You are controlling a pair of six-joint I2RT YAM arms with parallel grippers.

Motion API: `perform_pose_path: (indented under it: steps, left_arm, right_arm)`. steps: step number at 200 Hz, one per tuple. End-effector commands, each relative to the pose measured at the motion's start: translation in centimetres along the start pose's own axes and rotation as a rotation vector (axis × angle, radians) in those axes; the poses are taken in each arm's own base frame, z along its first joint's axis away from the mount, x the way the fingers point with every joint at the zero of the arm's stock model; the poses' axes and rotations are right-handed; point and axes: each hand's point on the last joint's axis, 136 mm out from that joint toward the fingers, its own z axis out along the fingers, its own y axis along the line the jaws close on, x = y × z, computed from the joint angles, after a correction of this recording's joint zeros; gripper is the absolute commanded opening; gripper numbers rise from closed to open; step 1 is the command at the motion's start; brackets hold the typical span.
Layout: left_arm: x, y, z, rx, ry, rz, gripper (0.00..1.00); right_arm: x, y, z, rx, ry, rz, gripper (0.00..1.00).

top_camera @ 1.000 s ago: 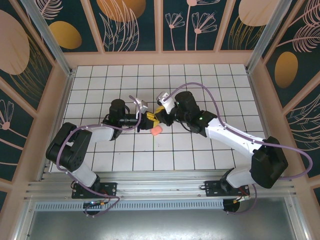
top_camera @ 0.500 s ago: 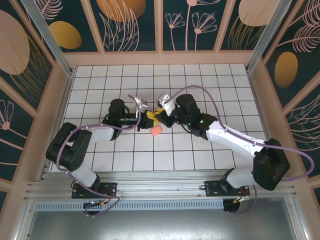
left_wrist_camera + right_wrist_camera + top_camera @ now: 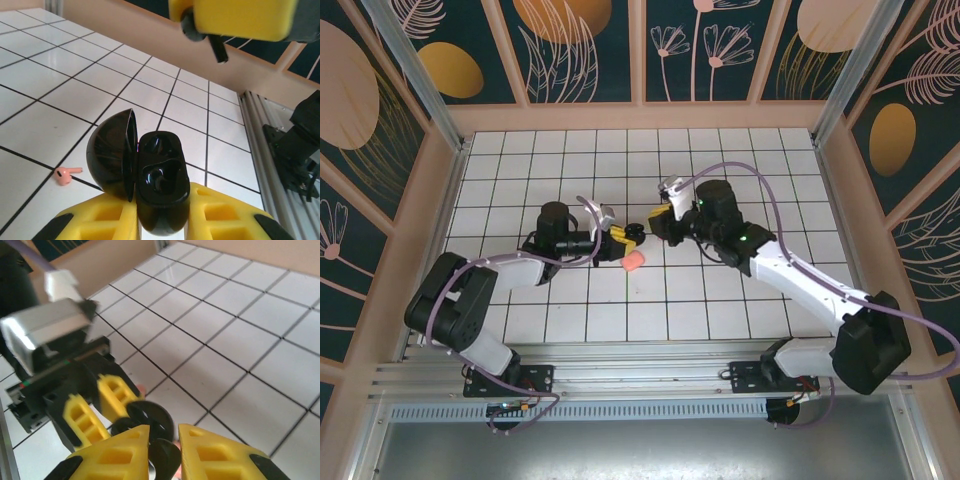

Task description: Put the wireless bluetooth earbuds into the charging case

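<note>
My left gripper (image 3: 160,227) is shut on a black clamshell charging case (image 3: 161,182). The case is open, its round lid (image 3: 112,152) swung to the left and two earbud wells bare. From above, the case (image 3: 632,236) hangs between the two grippers over the table's middle. My right gripper (image 3: 654,221) hovers just right of it, shut on a black earbud (image 3: 166,459). The stem of that earbud (image 3: 217,49) pokes out below its yellow fingers (image 3: 235,20). A small salmon-pink earbud (image 3: 65,174) lies on a white tile below, also seen from above (image 3: 631,261).
White gridded tabletop (image 3: 720,300) with raised wooden walls on three sides. An aluminium rail (image 3: 260,150) runs along the near edge with the arm mounts. The left gripper's fingers (image 3: 82,422) sit close in front of the right wrist camera.
My right gripper has drawn back to the right and slightly away from the left gripper, opening a small gap between them. The left gripper and the case have barely moved.
</note>
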Motion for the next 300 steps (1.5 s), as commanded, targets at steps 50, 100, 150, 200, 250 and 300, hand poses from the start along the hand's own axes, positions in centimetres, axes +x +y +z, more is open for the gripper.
perform_pose_path:
  steps: [50,100,150,200,250,300]
  left_arm:
    - [1.1,-0.7,-1.2,-0.076,0.044,0.095,0.21]
    - [1.5,-1.1,-1.7,-0.088,0.056,0.106,0.22]
    - [2.0,-1.0,-1.8,-0.095,0.070,0.104,0.22]
    - [2.0,-1.0,-1.8,-0.094,0.069,0.106,0.22]
    - [2.1,-1.0,-1.8,-0.102,0.075,0.110,0.22]
    - [2.1,-0.8,-1.9,-0.114,0.081,0.110,0.22]
  right_arm:
    - [13.7,-4.4,0.2,0.165,0.472,0.419,0.19]
    - [19.8,-6.3,0.0,0.304,0.703,0.478,0.21]
    - [21.9,-7.8,-0.8,0.408,0.813,0.469,0.21]
    - [23.3,-8.3,-1.2,0.451,0.886,0.447,0.24]
    - [22.8,-7.9,-1.0,0.447,0.903,0.448,0.32]
    - [19.5,-7.7,-2.5,0.551,0.832,0.618,0.38]
